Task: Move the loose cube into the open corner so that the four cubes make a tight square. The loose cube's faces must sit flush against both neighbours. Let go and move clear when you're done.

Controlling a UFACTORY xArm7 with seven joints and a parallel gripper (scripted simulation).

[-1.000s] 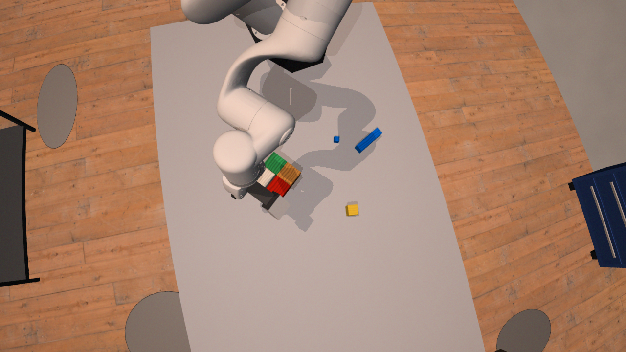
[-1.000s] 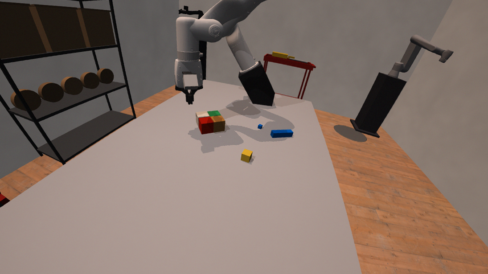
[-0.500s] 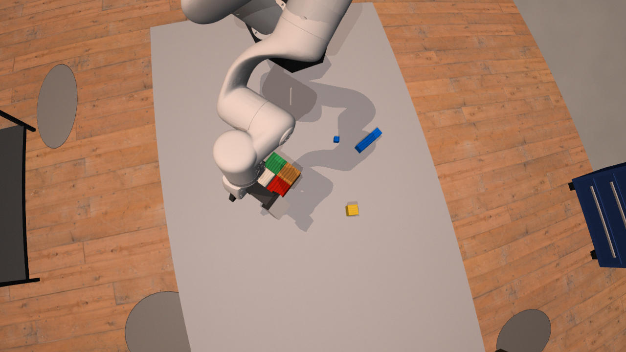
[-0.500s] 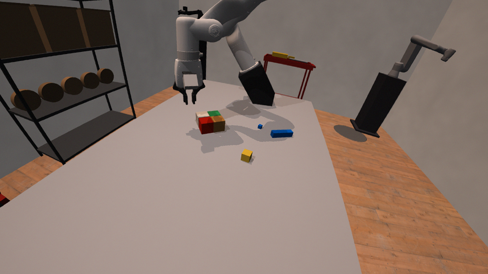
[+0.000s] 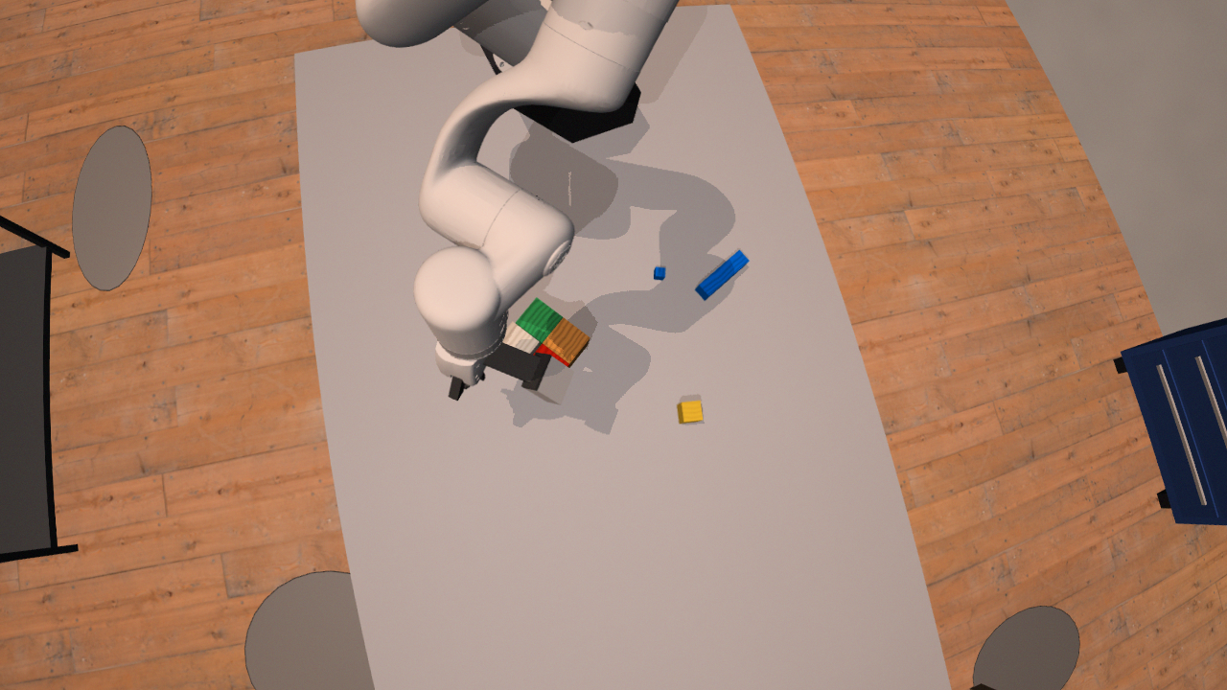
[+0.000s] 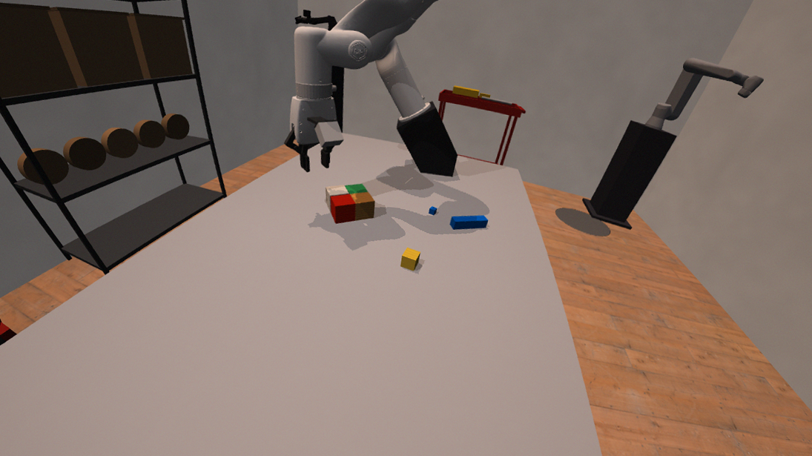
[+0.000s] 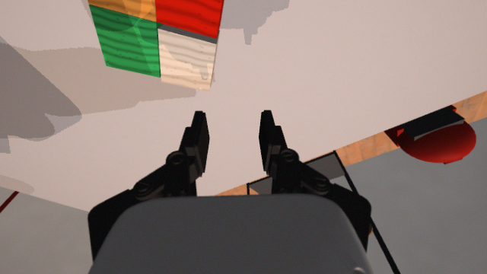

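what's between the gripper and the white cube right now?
Nothing: in the wrist view only bare table separates the open, empty gripper from the white cube. The exterior view shows the gripper raised above the table.

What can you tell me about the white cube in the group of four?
The white cube looks like pale painted wood with wavy grain. It sits flat on the grey table at one corner of the square, side by side with the green cube and red cube. The open gripper hangs nearby, not touching it.
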